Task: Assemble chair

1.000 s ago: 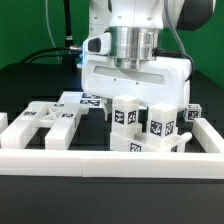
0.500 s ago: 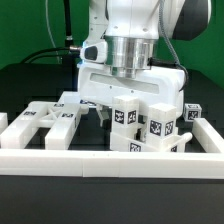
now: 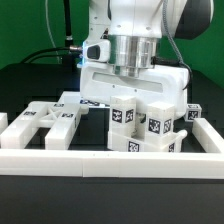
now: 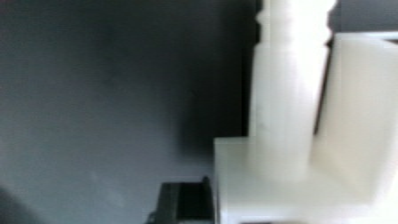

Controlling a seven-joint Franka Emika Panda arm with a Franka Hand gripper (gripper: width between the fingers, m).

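Note:
White chair parts with black-and-white tags crowd the table in the exterior view: two upright blocks (image 3: pixel 123 112) (image 3: pixel 158 121), a lower block (image 3: pixel 135 144) in front and a cut-out frame (image 3: pixel 48 120) at that view's left. My gripper (image 3: pixel 116 101) hangs low just behind the upright blocks, which hide its fingertips. In the wrist view a round white leg (image 4: pixel 285 90) runs up from a cube end (image 4: pixel 294 180). One black finger (image 4: pixel 185 200) lies against that cube; the other finger is hidden. The jaws stand partly open. I cannot make out anything clasped between them.
A long plain white border rail (image 3: pixel 100 160) runs along the front, with a side rail (image 3: pixel 210 135) at the exterior view's right. A small tagged cube (image 3: pixel 191 112) sits near that side rail. A flat tagged slab (image 3: pixel 84 100) lies behind the frame. Black cables hang at the back.
The jaws have gone from wide open to about a quarter open. The dark finger that showed left of the upright block half a second ago is hidden behind it now. The hand stayed in place.

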